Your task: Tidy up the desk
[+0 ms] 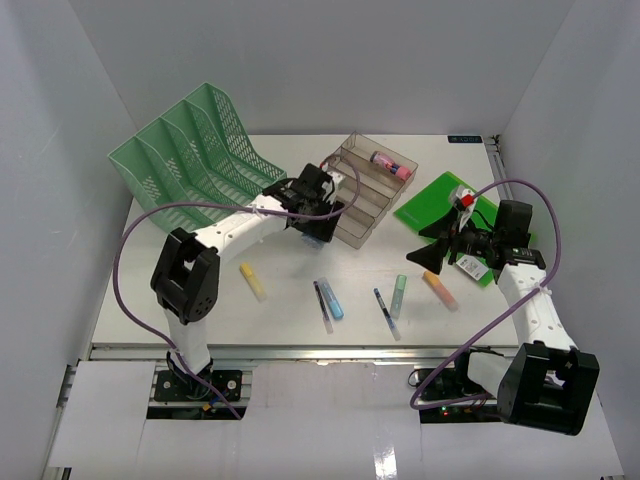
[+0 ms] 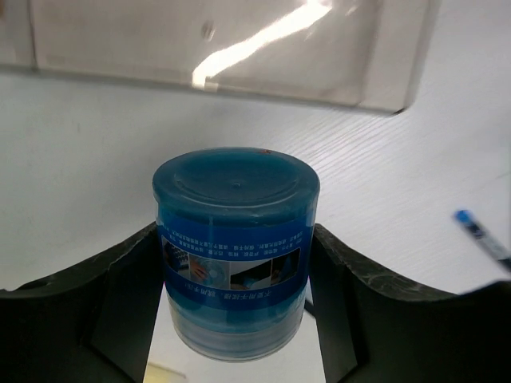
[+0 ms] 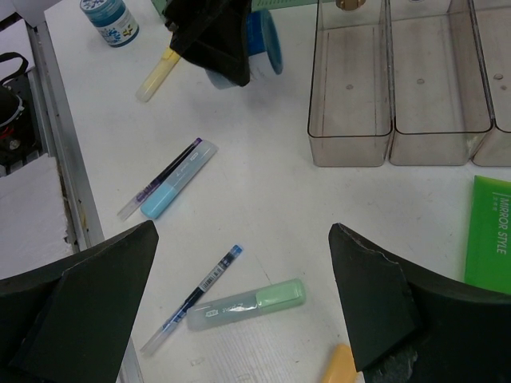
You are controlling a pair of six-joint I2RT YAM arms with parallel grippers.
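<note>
The white desk [image 1: 200,300] carries scattered stationery. My left gripper [image 1: 312,215] is shut on a blue jar [image 2: 235,239] with a printed label. Both fingers press its sides, just in front of the smoky tiered tray [image 1: 365,190]. The right wrist view shows the same jar [image 3: 267,36] near its top edge. My right gripper [image 1: 422,245] hovers open with nothing between its fingers. Below it lie a green highlighter [image 3: 247,305] and a blue pen [image 3: 196,295].
A mint-green mesh rack [image 1: 195,150] stands at the back left. A green notebook [image 1: 445,205] lies at the right. Yellow [image 1: 253,281], light-blue [image 1: 331,300] and orange [image 1: 439,289] highlighters lie along the front. A pink item [image 1: 391,165] is in the tray. A second small jar stands at the front left.
</note>
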